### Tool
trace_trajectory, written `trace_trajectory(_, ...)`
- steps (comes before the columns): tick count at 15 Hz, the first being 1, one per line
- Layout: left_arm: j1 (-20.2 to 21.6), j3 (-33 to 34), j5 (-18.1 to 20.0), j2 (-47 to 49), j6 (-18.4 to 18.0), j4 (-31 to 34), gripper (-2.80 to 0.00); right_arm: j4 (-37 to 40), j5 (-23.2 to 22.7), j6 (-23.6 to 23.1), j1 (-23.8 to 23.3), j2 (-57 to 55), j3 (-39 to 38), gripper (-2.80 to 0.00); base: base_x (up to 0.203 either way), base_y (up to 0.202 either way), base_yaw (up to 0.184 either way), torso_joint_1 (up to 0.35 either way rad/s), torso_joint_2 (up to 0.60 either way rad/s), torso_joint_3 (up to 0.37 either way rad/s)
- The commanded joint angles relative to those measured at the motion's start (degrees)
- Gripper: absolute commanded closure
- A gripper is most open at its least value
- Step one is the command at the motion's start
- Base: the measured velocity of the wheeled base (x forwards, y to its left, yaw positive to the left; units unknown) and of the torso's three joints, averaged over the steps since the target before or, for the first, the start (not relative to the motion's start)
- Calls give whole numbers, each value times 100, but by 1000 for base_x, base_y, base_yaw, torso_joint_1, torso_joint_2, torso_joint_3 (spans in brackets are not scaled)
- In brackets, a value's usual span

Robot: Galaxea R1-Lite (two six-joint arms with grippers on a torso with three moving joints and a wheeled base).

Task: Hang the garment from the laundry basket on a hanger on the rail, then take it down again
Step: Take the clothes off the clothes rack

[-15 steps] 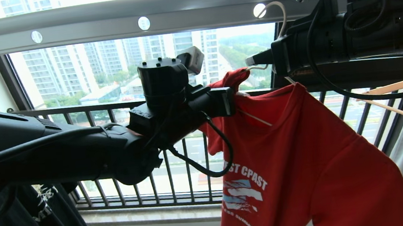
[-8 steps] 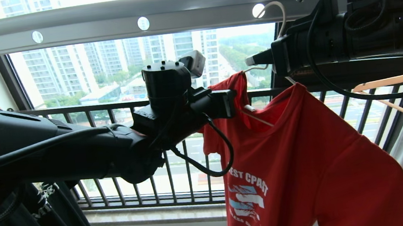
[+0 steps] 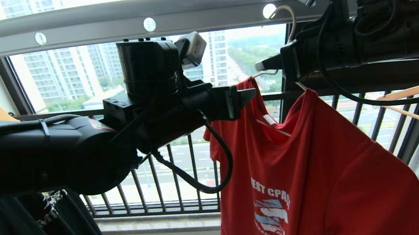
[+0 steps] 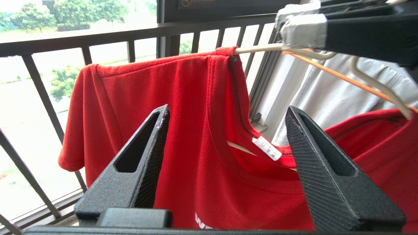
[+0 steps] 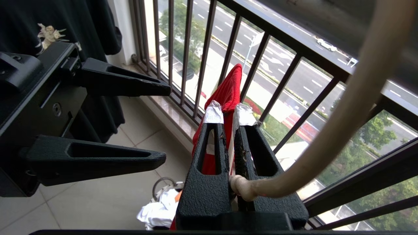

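Red cloth is out of my left gripper point(image 4: 225, 114) now: a second ago it pinched the garment point(image 3: 317, 176) at the shoulder, and its jaws have since spread wide and lifted clear, so I judge that shoulder draped over the hanger point(image 4: 258, 49). To the right, my right gripper point(image 5: 228, 114) stays clamped on the hanger's neck, its hook through the rail point(image 3: 106, 21).

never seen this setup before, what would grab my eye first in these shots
The red T-shirt grabs the eye first, draped on a thin whitish hanger hooked into the pale rail before the barred window. The right hand is shut on the hanger near its neck, and the left hand stands open in front of the shirt's collar, holding nothing.
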State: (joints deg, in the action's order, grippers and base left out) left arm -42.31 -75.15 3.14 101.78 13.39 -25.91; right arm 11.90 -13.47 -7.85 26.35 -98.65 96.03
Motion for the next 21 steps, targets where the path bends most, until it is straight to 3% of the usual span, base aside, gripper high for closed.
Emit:
trace_trajectory(1,-32,-23,2,-687,7,375,-280,14,7,-6,-24,-58,-17,0,0,0,0,0,0,0)
trace_trajectory(7,-102,-175,11,-1530,6,1298,-280,-12,180,-6,-33,-155,-52,0,0,0,0,0,0,0)
trace_trajectory(8,-102,-175,11,-1553,6,1307,-280,-12,213,-3,-33,-155,-49,-280,0,0,0,0,0,0)
trace_trajectory(15,-93,-189,11,-1577,6,1332,-280,-49,473,168,-149,586,-944,-280,0,0,0,0,0,0)
trace_trajectory(19,-100,-534,19,-1512,14,2093,-280,-55,479,172,-342,1732,-2267,-280,0,0,0,0,0,0)
trace_trajectory(21,-102,-535,20,-1547,15,2125,-280,-54,475,167,-407,2197,-3036,-280,0,0,0,0,0,0)
